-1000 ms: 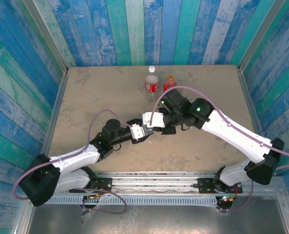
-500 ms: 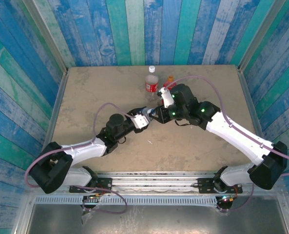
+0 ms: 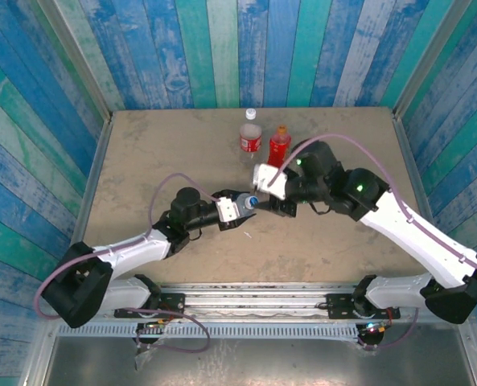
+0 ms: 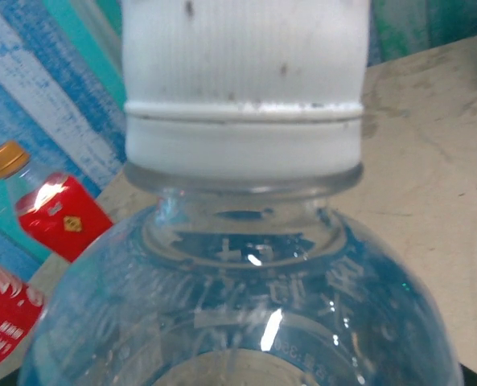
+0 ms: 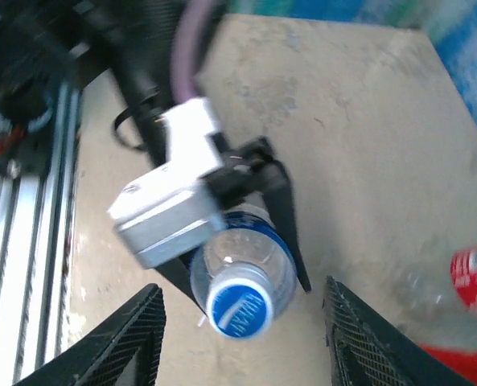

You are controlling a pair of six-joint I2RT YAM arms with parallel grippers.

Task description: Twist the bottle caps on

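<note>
1. Left tool [image 3: 238, 206] clamps the small clear bottle [image 5: 258, 257], mid-surface [image 3: 158, 161].
2. Right tool [image 5: 242, 288] wide, hanging over the blue cap [image 5: 238, 310], not touching.
3. I'd close squarely on the cap, twist till snug.

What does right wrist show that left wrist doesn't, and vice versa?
Right wrist: left gripper clamped around the clear bottle, the cap seen from its blue top, right gripper open either side. Left wrist: the cap's ribbed side seated on the neck, the red bottle with its orange cap. Both: that bottle, its cap, the table.
</note>
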